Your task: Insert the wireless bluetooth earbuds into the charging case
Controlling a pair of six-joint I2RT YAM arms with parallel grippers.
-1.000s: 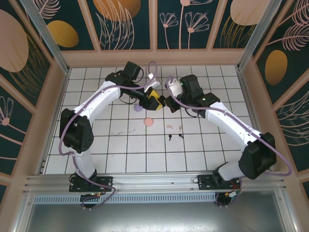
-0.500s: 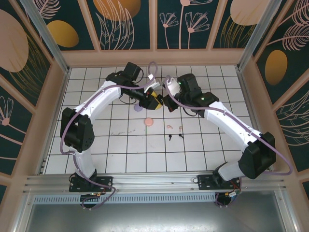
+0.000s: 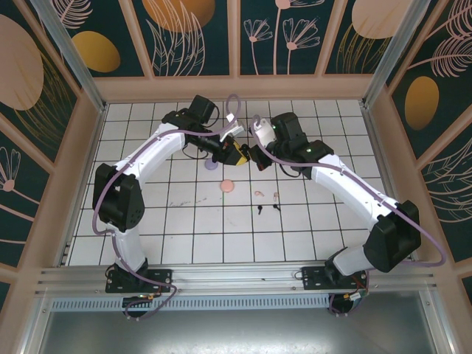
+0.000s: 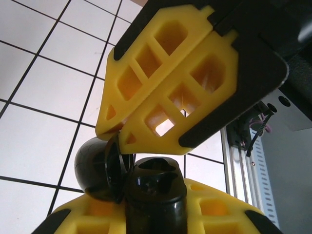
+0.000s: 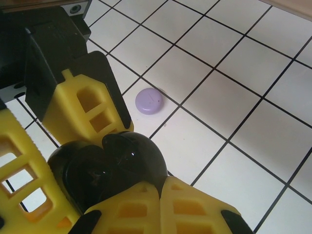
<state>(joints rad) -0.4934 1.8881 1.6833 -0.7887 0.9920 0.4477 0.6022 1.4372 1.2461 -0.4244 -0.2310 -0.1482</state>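
Note:
A black charging case (image 4: 155,192) hangs above the table between both grippers. Its base is up, with two empty recesses on show, and its round lid (image 4: 95,165) is swung aside. My left gripper (image 4: 156,212) is shut on the base, with a yellow finger on each side. My right gripper (image 5: 163,184) is shut, pinching the edge of the domed lid (image 5: 134,156). In the top view the left gripper (image 3: 236,152) and right gripper (image 3: 254,158) meet nose to nose. A pale pink earbud pair (image 3: 266,194) and a black pair (image 3: 268,207) lie on the tiles nearer the arm bases.
A lilac round case (image 3: 212,167), also visible under the right wrist (image 5: 148,101), lies shut on the tiles below the left gripper. A pink round case (image 3: 227,186) lies just nearer. The white tiled table (image 3: 147,221) is walled on three sides.
My left gripper has closed from open onto the black case's base. Both grippers have shifted a little, staying together; the right stays shut on the lid.

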